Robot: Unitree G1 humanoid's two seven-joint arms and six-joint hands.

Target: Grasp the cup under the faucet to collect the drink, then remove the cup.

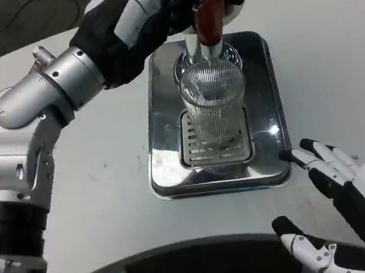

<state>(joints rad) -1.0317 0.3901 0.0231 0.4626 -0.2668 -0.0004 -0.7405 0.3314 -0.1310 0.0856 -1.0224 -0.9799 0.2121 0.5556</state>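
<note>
In the head view, the left robot hand [155, 11] reaches in from the left on its silver forearm [45, 93] to the top of the dispenser, its white back and black wrist cover turned to the camera; its fingers lie around the red tap handle [209, 16], though how firmly they close on it cannot be told because the hand hides them. Directly below that hand, the faucet [200, 50] points down into the cup [214, 106], a clear ribbed glass standing upright on the slotted grate [215, 147] of a shiny metal drip tray [263, 94]. The tray rests on the white surface [332, 60]. The right robot hand [339, 204] sits low at the near right, well apart from the cup and to the right of it, just beside the tray's near right corner; its white and black fingers are spread apart and hold nothing, with the fingertips [307, 144] pointing toward the tray. The cup stands between the two hands, nearer the left one, and neither hand touches it.
</note>
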